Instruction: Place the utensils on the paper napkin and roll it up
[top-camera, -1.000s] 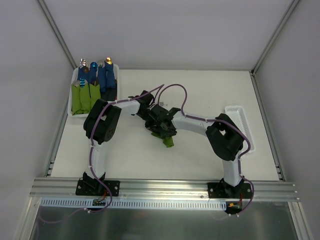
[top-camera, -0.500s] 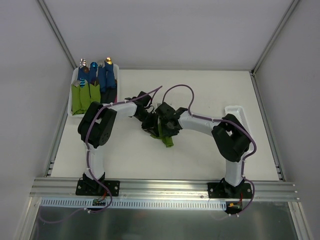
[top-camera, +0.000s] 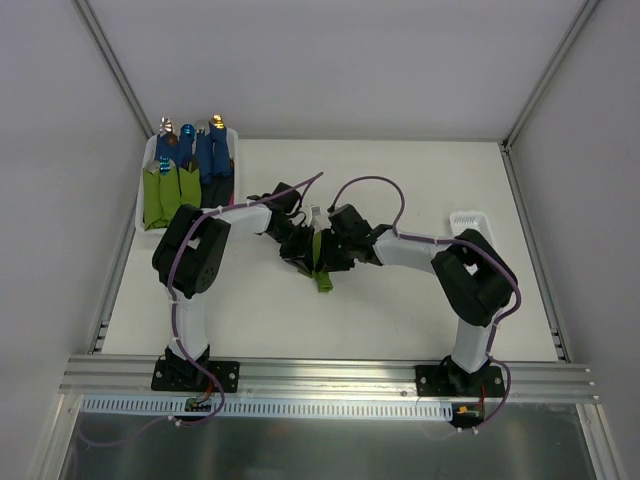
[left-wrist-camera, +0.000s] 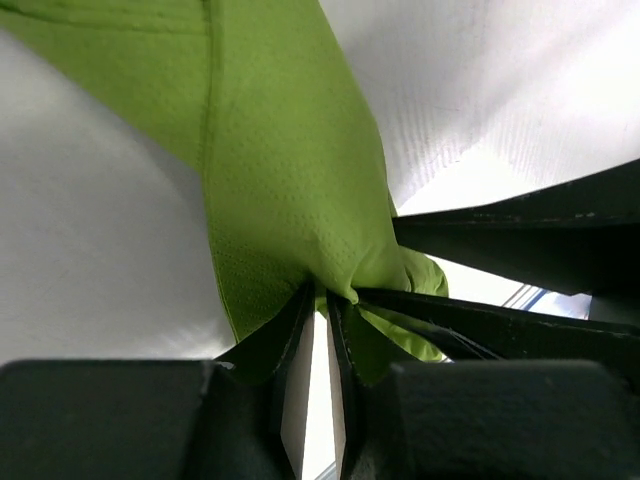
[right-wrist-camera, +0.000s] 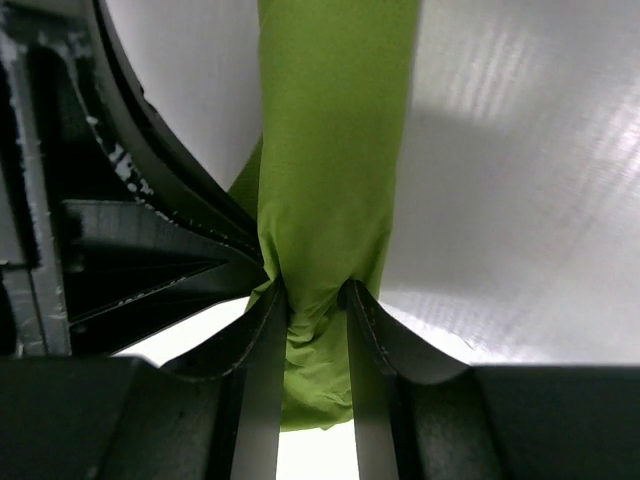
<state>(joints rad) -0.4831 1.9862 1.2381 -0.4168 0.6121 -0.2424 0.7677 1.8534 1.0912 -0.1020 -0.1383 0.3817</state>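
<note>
From above, the two arms meet mid-frame on the table (top-camera: 400, 320). The napkin (top-camera: 324, 280) shows only as a short green strip between the left gripper (top-camera: 305, 252) and the right gripper (top-camera: 338, 252) and sticking out below them, slanting toward the lower right. The black fingers hide the rest of it, and we cannot read either grip from here.

Only this view takes in the surroundings. A white bin (top-camera: 142, 205) at the upper left holds blue and green bundles (top-camera: 185, 170), and a white tray (top-camera: 470, 222) sits at the right, partly behind the right arm. Both are well apart from the napkin.

The right wrist view gives what the top hides. There the napkin (right-wrist-camera: 330, 150) is a rolled tube running from the fingers (right-wrist-camera: 262, 350) to the top of the frame. The two fingers are clenched on it, squeezing it to a waist, and a stub hangs past them. The left gripper's black fingers sit at the left of that frame, right up against the roll.

In the left wrist view the napkin (left-wrist-camera: 290, 180) is a broad, flattened fold in the upper left, narrowing toward the fingertips (left-wrist-camera: 275, 340). The jaws there stand almost together with a thin slit of table between them. Their tips reach the fold and pinch it. The right gripper's fingers cross the right side of that frame, just beside them.

From above, we can make out shiny utensil ends sticking out of the bundles in the white bin.
</note>
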